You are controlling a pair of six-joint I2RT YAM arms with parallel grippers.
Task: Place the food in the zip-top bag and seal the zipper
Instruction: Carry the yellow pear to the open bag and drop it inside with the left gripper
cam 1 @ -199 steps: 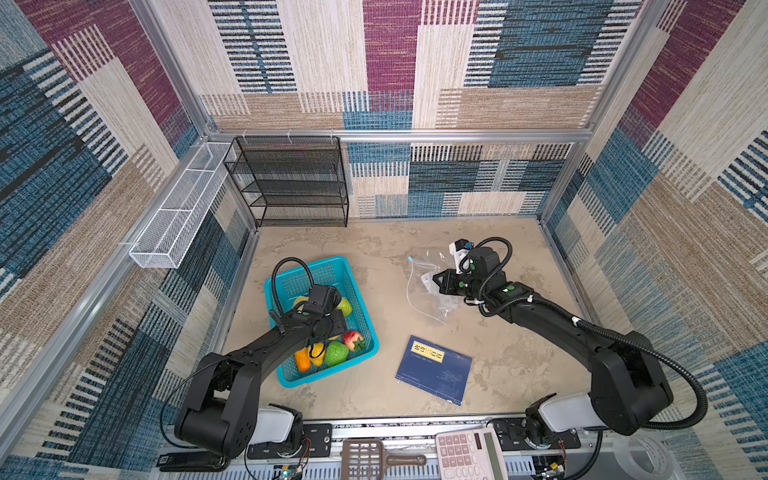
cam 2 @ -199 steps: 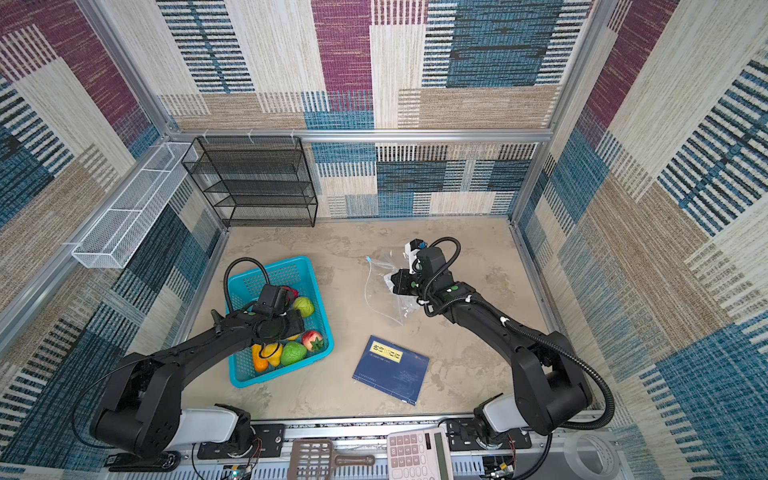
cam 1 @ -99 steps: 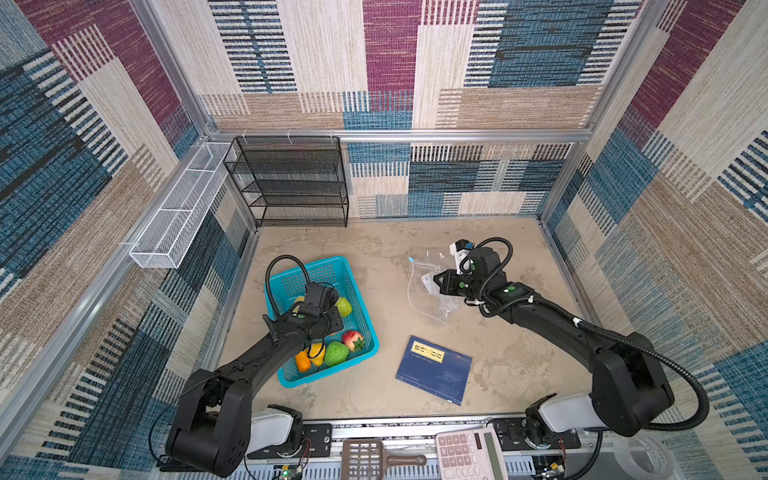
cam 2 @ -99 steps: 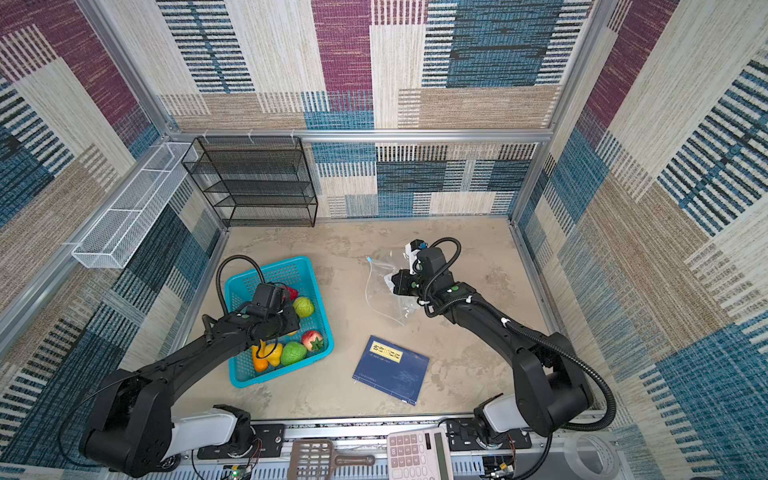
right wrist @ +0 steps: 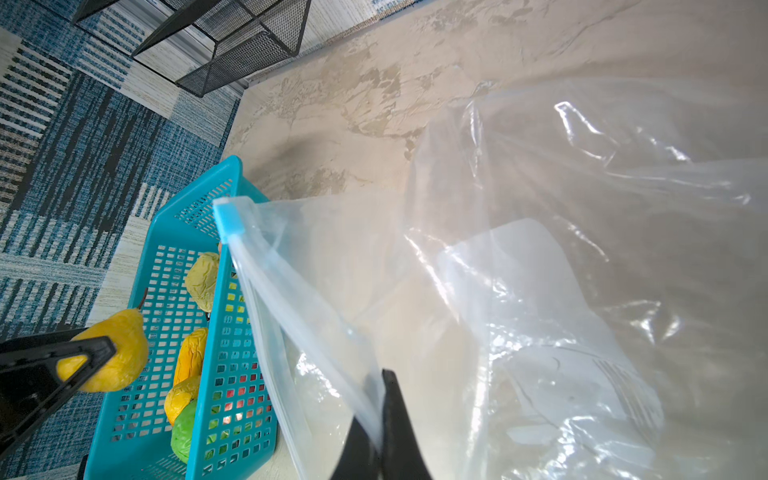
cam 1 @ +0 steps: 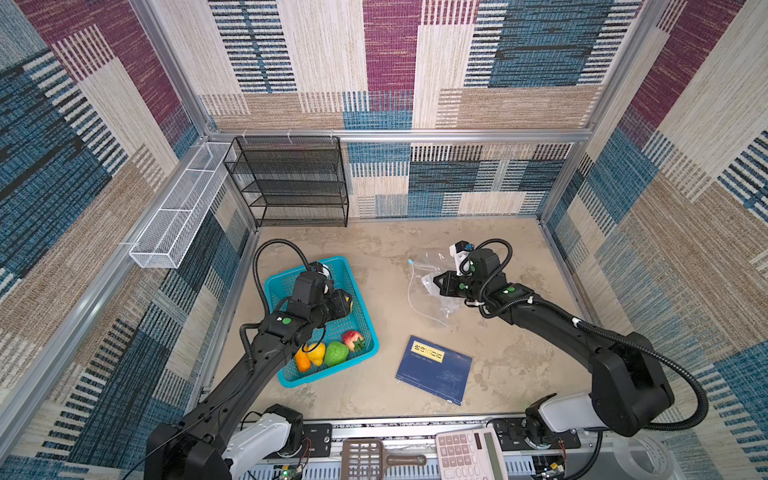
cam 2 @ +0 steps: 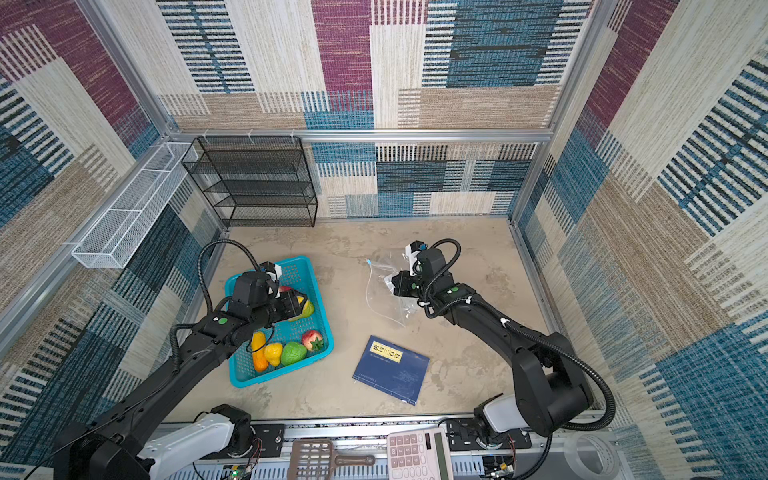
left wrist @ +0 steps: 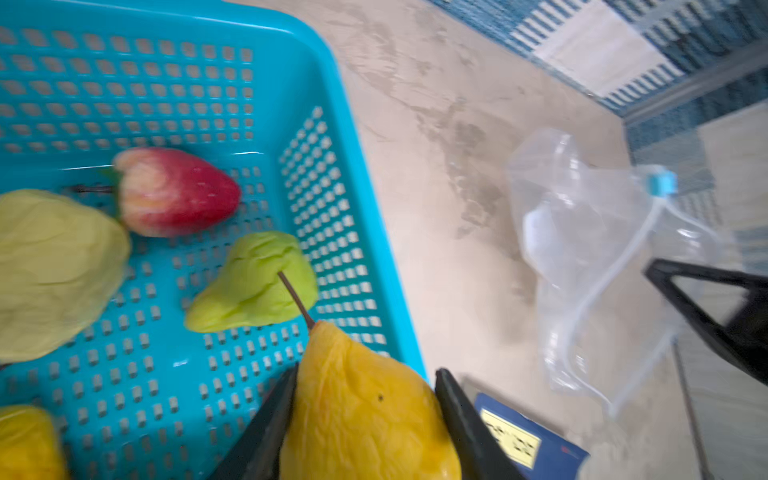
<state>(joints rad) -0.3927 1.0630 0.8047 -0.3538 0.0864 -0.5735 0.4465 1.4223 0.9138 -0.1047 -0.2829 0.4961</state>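
Tabletop (cam 1: pixel 374 241): left pincer (left wrist: pixel 368 370) grips pear (left wrist: pixel 365 419); right pincer (right wrist: pixel 380 399) pinches bag (right wrist: pixel 540 291) rim. Risk: glossy pear slips; limp mouth sags, blocking entry.

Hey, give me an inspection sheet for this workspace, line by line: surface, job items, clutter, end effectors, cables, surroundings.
Surface: mottled beige tabletop, no spills seen.
Job's things: yellow pear gripped over the teal basket; strawberry, green fruit and others inside it; zip-top bag shows no food inside, mouth open, slider at one end.
Clutter: blue booklet on the table; calculator and scoop on the front rail.
Grippers: left end effector shut on the yellow pear; right end effector pinching the bag's rim.
Cables: black cables loop above both arms, no snag seen.
Surroundings: black mesh rack at back, white wire tray on the left wall.
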